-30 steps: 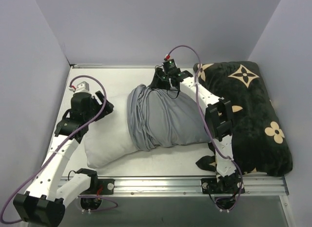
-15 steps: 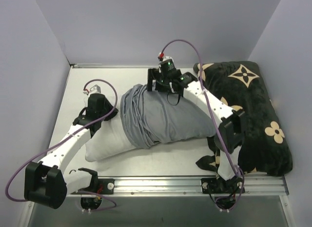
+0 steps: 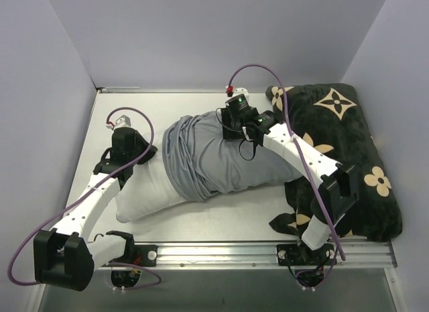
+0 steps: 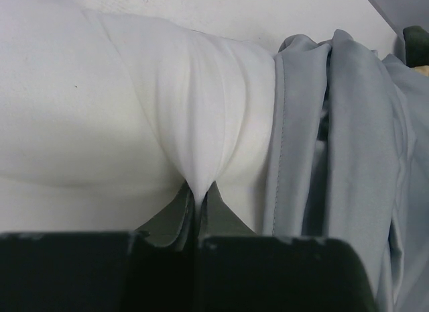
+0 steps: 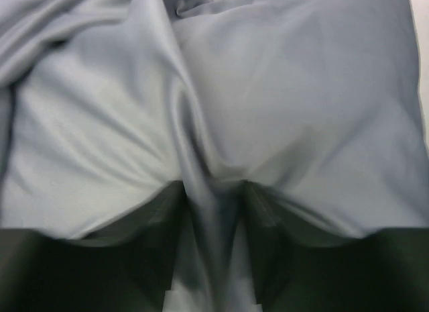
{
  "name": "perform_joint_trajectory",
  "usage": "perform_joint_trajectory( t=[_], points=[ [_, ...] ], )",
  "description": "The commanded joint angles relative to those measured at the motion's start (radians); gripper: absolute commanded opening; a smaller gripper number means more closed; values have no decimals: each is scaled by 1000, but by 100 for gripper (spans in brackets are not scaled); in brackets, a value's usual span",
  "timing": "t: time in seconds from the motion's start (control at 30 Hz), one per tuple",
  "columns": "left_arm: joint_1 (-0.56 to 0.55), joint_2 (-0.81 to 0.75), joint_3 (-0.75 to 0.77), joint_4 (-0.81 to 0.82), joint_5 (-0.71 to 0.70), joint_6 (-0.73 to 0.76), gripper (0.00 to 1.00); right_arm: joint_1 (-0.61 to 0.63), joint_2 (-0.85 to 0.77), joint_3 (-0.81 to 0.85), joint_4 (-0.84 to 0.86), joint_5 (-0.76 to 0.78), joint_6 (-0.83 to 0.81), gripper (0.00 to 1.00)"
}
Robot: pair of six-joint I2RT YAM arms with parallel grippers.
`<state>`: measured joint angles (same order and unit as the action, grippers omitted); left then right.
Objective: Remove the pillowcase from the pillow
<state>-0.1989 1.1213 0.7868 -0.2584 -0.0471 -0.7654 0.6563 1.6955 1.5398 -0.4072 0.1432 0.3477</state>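
Observation:
The blue-grey pillowcase covers the right half of the white pillow, which lies across the table's middle. My left gripper is at the pillow's bare left end. In the left wrist view it is shut on a pinched peak of the white pillow, with the pillowcase's hemmed edge just to the right. My right gripper presses down on the pillowcase's far top. In the right wrist view its fingers stand partly apart, closed on a thick fold of pillowcase.
A black cushion with tan flower and star motifs fills the right side, touching the pillow's right end and lying under my right arm. Grey walls close in the table on three sides. A metal rail runs along the near edge.
My left gripper moved in to the pillow's bare end and shut on its white cloth. My right gripper opened, shifted onto the top of the pillowcase and closed in on a fold.

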Motion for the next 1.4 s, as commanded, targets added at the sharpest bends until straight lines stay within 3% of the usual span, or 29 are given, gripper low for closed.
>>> perform_joint_trajectory(
  t=[0.0,0.07,0.1,0.3,0.33,0.47,0.77,0.9,1.03,1.1,1.23,1.33,1.37],
  points=[
    [33,-31,44,-99,-48,54,0,2,30,51,-65,65,-27,27],
    [38,-46,60,-111,-62,66,0,-35,26,62,-77,71,-27,6],
    [47,-49,69,-123,-65,70,0,-52,18,68,-91,81,-27,1],
    [180,-94,132,-174,-37,110,0,-258,-28,123,-160,153,-4,0],
    [273,-101,135,-177,-16,113,0,-292,-34,135,-165,135,2,0],
    [435,-120,156,-191,33,140,0,-418,-60,190,-194,79,34,0],
    [504,-55,209,-226,-56,193,0,-690,-99,305,-262,-74,92,0],
    [498,-43,198,-193,-8,178,0,-635,-106,321,-268,-123,70,0],
    [460,-20,190,-180,-7,193,0,-439,-117,212,-260,-41,8,0],
    [458,-8,189,-176,6,199,0,-335,-128,151,-214,-40,-12,5],
    [440,3,184,-165,15,202,0,-253,-112,30,-191,-62,-42,55],
    [437,3,169,-154,13,202,0,-212,-146,-45,-153,-94,-49,74],
    [435,3,163,-153,12,201,0,-205,-175,-103,-128,-134,-47,76]
  ],
)
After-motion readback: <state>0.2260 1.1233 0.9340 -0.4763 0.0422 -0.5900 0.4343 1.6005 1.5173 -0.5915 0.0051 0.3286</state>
